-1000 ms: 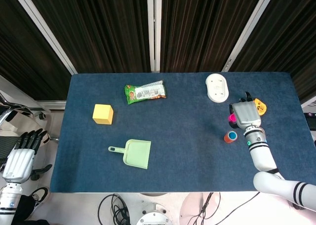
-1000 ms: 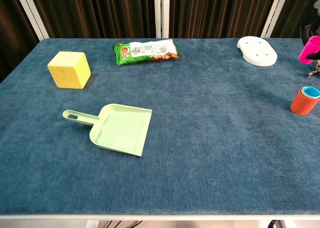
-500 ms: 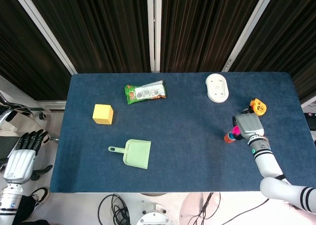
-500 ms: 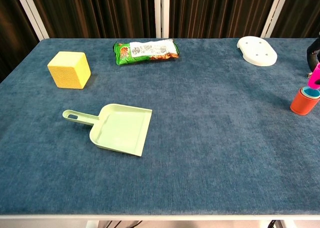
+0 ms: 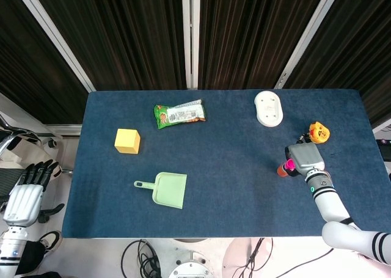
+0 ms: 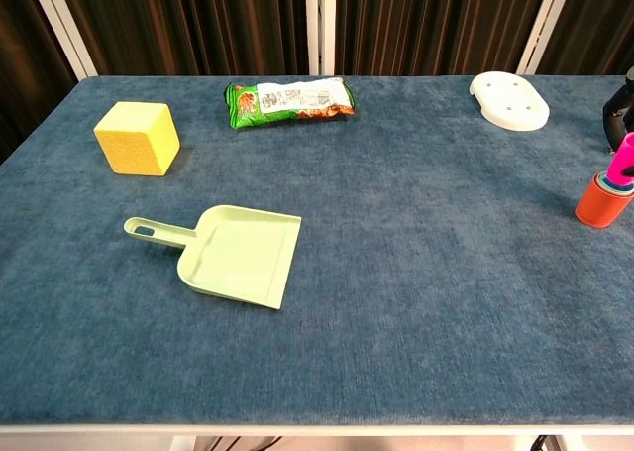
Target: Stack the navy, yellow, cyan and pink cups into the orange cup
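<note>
One hand, the right hand [image 5: 305, 159], grips the pink cup [image 6: 622, 162], tilted into the orange cup [image 6: 601, 202] near the table's [image 5: 232, 186] right edge. Left hand [image 5: 25, 195] hangs off the left edge, fingers extended, holding nothing.

The table [image 6: 416, 312] has a dark blue cloth top. A yellow block [image 6: 138, 138] sits near the far left. A green dustpan [image 6: 238, 256] lies flat in front of it, with its handle pointing left. A green snack bag [image 6: 288, 101] lies near the far edge. A white oval thing [image 6: 509, 100] lies further right. An orange cup [image 6: 601, 202] stands upright at the right side. A small orange toy [image 5: 319, 131] sits by the right edge.
</note>
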You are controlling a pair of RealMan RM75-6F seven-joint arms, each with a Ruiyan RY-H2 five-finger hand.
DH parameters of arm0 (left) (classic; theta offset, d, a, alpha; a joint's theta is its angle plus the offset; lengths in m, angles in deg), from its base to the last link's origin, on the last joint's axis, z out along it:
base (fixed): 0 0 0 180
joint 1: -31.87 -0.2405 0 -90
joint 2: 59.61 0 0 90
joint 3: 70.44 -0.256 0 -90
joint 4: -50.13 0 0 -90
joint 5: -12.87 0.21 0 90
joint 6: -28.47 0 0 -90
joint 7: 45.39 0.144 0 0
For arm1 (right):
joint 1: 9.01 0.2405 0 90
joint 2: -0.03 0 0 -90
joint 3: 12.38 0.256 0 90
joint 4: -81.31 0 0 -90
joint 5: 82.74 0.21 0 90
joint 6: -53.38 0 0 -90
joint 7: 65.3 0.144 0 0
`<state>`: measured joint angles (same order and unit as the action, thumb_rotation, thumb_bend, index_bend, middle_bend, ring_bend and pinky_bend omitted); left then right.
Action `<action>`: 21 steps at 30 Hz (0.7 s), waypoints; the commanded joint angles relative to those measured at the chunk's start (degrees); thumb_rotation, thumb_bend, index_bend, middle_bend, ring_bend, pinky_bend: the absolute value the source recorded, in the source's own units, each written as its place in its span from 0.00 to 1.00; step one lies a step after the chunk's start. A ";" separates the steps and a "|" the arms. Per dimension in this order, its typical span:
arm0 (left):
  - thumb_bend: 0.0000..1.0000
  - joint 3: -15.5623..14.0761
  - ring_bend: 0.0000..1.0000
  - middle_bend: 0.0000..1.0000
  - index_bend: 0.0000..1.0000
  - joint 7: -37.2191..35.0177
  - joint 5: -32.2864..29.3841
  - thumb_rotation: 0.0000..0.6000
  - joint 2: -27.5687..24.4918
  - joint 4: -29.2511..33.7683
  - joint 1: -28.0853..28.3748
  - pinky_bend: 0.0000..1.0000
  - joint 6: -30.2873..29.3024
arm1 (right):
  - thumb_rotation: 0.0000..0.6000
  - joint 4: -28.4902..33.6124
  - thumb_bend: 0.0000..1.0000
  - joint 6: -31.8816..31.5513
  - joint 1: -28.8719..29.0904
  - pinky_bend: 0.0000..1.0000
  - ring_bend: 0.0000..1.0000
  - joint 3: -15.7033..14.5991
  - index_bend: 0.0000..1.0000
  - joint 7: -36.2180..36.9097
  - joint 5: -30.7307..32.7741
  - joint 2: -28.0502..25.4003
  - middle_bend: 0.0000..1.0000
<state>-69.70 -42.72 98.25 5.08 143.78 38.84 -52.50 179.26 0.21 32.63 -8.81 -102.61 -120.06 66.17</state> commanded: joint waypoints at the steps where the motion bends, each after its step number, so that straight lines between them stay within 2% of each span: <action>1: 0.06 0.02 0.00 0.02 0.08 -0.02 0.08 1.00 0.00 0.02 0.02 0.01 -0.06 | 1.00 -0.24 0.23 0.18 0.24 0.00 0.24 -0.44 0.63 0.05 0.12 0.25 0.58; 6: 0.06 0.04 0.00 0.02 0.08 -0.23 -0.17 1.00 -0.07 -0.07 0.00 0.01 0.07 | 1.00 -0.64 0.22 0.28 0.59 0.00 0.23 -1.03 0.62 0.20 0.17 0.81 0.56; 13: 0.06 0.03 0.00 0.02 0.08 -0.70 -0.18 1.00 -0.21 -0.15 0.12 0.01 0.32 | 1.00 -0.57 0.13 1.49 1.47 0.00 0.17 -1.76 0.50 0.42 0.38 -0.05 0.49; 21: 0.06 0.09 0.00 0.02 0.08 -0.74 -0.25 1.00 -0.19 -0.24 0.24 0.01 0.45 | 1.00 0.00 0.12 0.89 1.46 0.00 0.13 -1.85 0.46 2.00 -0.23 -0.99 0.45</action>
<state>-69.61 -43.46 98.02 4.89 143.55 39.07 -52.06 179.12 1.31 34.22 -10.72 -100.96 -119.98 65.40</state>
